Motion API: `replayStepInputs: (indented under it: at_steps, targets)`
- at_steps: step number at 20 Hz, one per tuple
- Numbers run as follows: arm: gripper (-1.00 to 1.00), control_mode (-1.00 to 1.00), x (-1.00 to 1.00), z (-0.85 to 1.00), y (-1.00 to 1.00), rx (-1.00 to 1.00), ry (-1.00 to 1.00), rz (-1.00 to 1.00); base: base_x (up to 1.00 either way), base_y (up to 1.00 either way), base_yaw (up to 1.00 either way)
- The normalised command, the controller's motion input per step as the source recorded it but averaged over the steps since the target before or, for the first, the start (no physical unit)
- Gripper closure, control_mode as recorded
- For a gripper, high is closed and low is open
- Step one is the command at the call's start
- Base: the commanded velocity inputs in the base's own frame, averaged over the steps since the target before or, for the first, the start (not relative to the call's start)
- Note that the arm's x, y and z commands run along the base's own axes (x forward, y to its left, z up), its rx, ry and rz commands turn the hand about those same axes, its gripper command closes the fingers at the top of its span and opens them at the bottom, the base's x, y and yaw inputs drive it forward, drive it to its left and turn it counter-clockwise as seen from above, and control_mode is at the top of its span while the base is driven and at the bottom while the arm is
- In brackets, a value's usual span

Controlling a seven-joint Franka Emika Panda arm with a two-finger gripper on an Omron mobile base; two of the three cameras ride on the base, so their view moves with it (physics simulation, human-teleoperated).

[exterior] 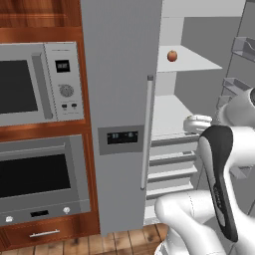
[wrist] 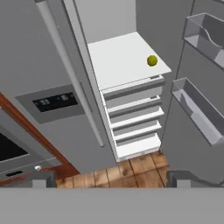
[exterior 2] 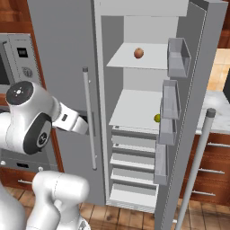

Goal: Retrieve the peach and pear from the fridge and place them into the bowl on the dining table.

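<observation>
The end effector (wrist: 109, 181), fingers apart and empty, faces the open fridge (wrist: 127, 65); the pear (wrist: 152, 61) lies far ahead, right.

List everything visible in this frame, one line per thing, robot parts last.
fridge: one, grey, right door swung open, left door shut
peach: one, orange-red, upper white shelf inside the fridge
pear: one, yellow-green, lower white shelf, near its front right corner
door bins: several, clear grey, on the open door's inside
ovens: two, steel, stacked in wood cabinetry left of the fridge
floor: wooden planks
gripper: one, dark fingers open, holding nothing
</observation>
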Motion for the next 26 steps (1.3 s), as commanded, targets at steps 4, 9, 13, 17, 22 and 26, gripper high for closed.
replayStepInputs:
  at_steps: [4,9,13,17,22,26]
  targets:
    - [-1.00,-1.00,0.00,0.00,0.00,0.00,0.00,0.06,0.00,0.00,0.00]
    - [-1.00,-1.00,0.00,0.00,0.05,-0.01,0.00,-0.04,0.00,0.00,0.00]
    - [-1.00,-1.00,0.00,0.00,0.00,0.00,0.00,-0.14,0.00,0.00,0.00]
    - [-1.00,-1.00,0.00,0.00,0.00,0.00,0.00,-0.14,0.00,0.00,0.00]
    - [-1.00,-1.00,0.00,0.00,-0.10,0.00,0.00,0.00,0.00,0.00,0.00]
    - [-1.00,-1.00,0.00,0.00,-0.12,0.00,0.01,0.00,0.00,0.00,0.00]
